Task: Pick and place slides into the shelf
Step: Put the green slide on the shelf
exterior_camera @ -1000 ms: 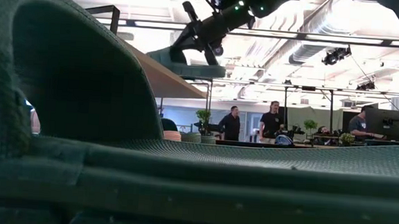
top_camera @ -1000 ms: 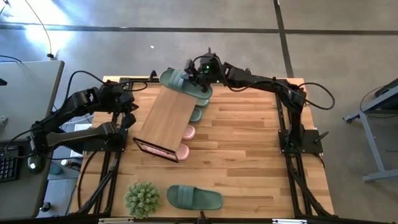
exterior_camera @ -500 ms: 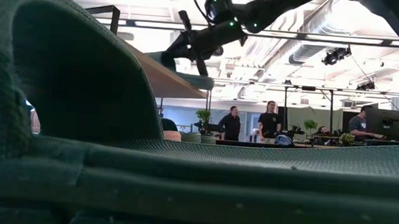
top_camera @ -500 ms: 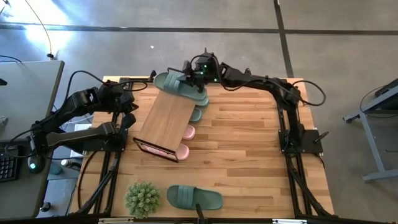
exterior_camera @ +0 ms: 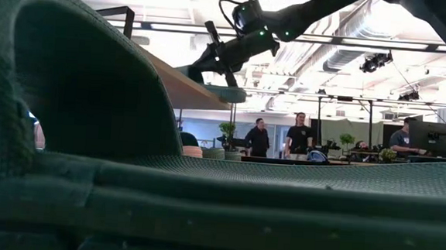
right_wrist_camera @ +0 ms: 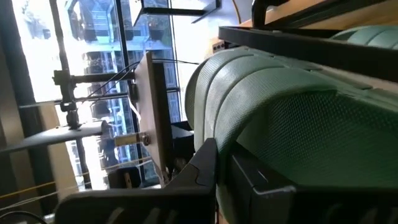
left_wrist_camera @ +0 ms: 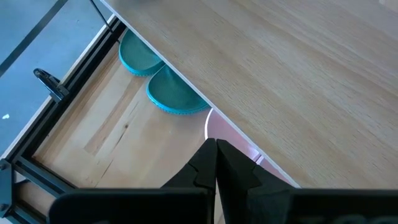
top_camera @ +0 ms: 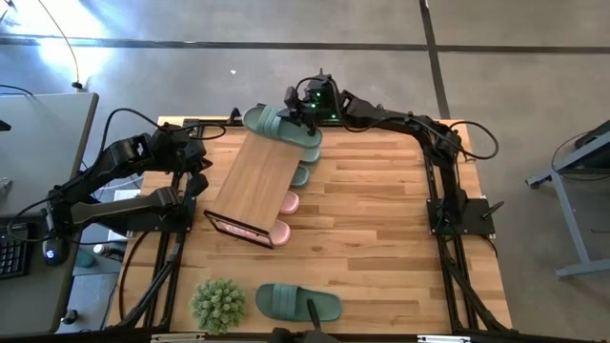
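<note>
The shelf stands left of the table's middle, a bamboo board on a black frame. Under it lie green slides and pink slides, their ends poking out. My right gripper is shut on a sage-green slide held above the shelf's far end, also seen in the low view. One more green slide lies at the near edge. My left gripper hangs shut beside the shelf's left side, touching nothing. My right gripper has the green slide by its wide strap, pinched between the two fingers; the fingers hide the exact spot. It reaches in slanting down from the table's far right. The slide is clear of the table and tilted; whether it touches the shelf top I cannot tell.
A spiky green plant ball sits at the near left, next to the loose green slide. The table's right half is bare wood. Black frame rails run along the table's edges. People stand in the room far behind the table.
My right gripper has sunk a little with the green slide over the shelf's far end. The slide, tilted a second ago, still tilts. The gripper stays shut on it.
</note>
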{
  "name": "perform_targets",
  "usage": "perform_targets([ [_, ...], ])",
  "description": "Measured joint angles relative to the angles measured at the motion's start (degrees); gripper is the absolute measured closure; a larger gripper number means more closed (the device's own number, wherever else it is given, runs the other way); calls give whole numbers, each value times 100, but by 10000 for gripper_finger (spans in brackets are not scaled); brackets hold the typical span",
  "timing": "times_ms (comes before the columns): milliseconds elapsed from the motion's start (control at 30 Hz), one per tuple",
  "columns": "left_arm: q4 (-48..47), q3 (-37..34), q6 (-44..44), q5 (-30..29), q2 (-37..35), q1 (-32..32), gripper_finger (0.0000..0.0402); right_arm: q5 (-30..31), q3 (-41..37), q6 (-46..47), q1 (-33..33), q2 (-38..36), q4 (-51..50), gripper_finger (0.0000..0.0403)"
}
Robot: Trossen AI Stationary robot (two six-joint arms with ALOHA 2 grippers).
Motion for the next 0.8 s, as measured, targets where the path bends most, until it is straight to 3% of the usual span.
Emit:
perform_targets([
  [800,2,0,2,0,0,0,401,-82,0,-384,-63,0,5,403],
])
